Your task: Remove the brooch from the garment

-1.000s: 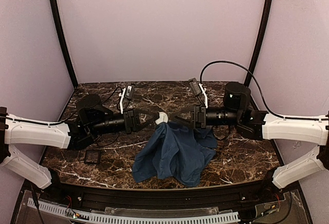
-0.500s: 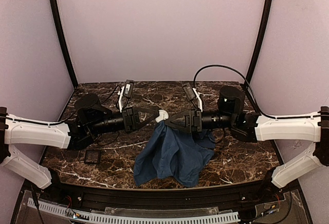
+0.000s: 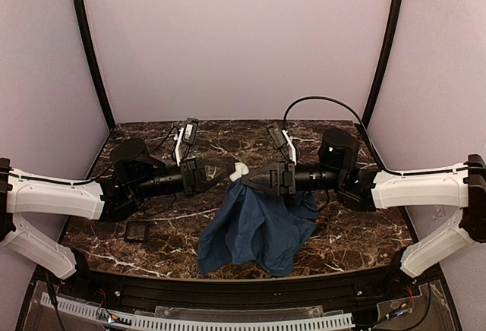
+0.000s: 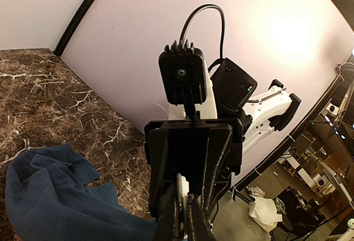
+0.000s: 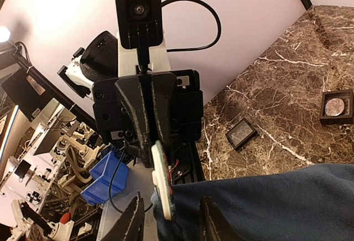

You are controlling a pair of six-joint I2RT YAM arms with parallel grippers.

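Straight ahead of either tool we have no way through: the left gripper (image 3: 230, 169), clamped on the brooch (image 3: 240, 170), meets the right gripper (image 3: 249, 181) tip to tip, and the right one's fingers stand apart around the brooch's edge. Under both tips the cloth (image 3: 254, 228) hangs down to the table (image 3: 364, 232). Above the tips we have open air, but a cable (image 4: 222, 33) loops over the right wrist. Below and behind the left gripper lies a tray (image 3: 137, 231).
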